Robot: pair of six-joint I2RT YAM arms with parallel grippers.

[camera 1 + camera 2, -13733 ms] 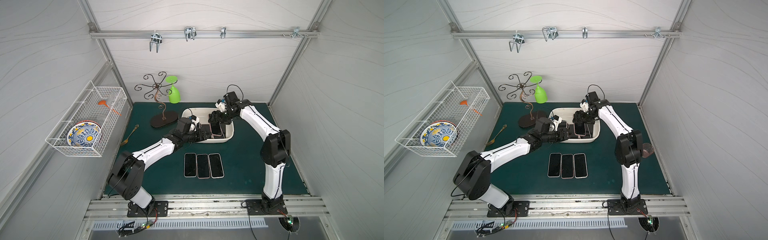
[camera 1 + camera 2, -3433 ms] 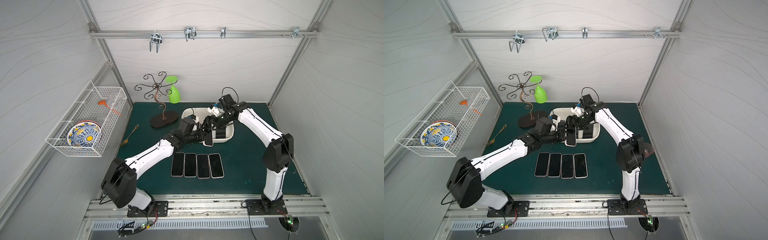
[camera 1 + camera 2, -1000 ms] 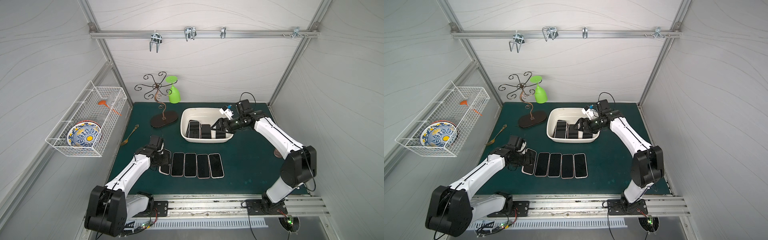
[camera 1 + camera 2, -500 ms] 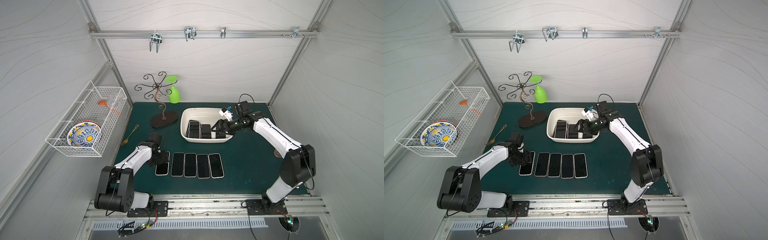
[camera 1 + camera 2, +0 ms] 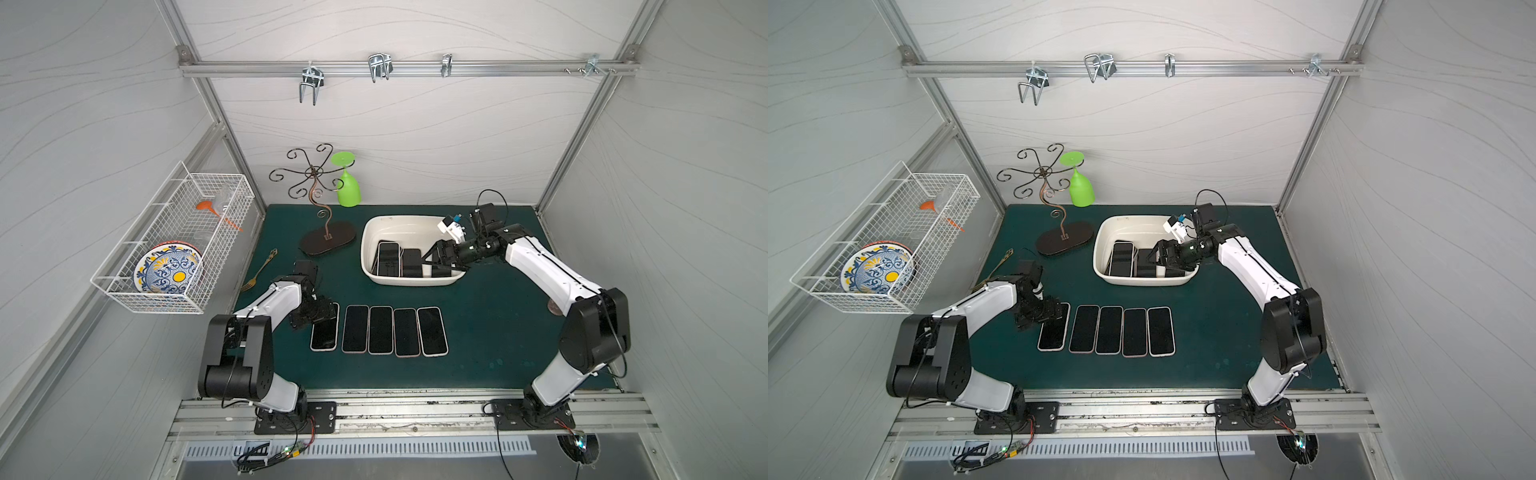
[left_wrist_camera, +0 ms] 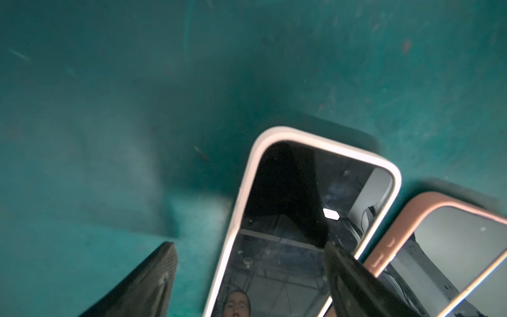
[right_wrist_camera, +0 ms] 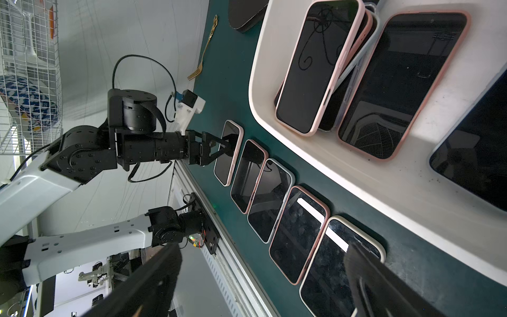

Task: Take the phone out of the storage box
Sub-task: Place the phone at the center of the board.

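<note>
A dark green table (image 5: pixel 490 345) floors a white-panelled booth (image 5: pixel 415 133). At centre, the cream-white plastic storage box (image 5: pixel 409 282) holds dark-screened phones (image 5: pixel 388 259); the right claw (image 5: pixel 431 259) hangs spread wide at its right end. Lower left of centre, the left claw (image 5: pixel 328 309) stands released over a pale-cased phone (image 5: pixel 324 338) lying flat on the table.
</note>
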